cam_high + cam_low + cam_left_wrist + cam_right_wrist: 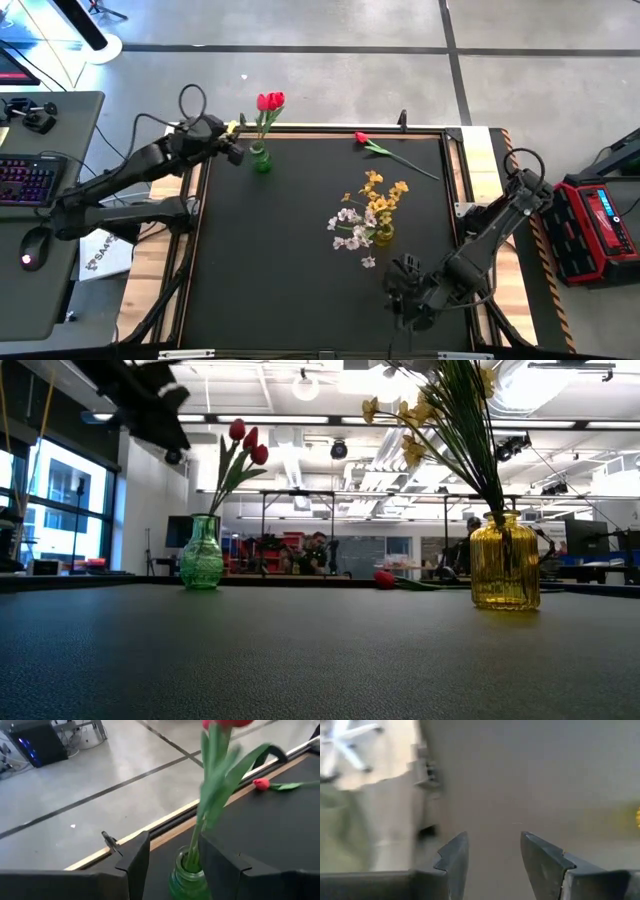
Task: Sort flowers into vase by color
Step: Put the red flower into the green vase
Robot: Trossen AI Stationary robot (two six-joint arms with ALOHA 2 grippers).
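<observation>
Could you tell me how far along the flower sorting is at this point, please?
Mostly done: red tulips stand in the green vase, and the yellow spray and white-pink spray sit in the yellow vase. Nothing is in hand: the left gripper is open beside the green vase, the right gripper open near the table's front. One red tulip lies on the mat.

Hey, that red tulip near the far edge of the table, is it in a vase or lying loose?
Lying loose. The lone red tulip lies flat on the black mat, apart from the green vase.
</observation>
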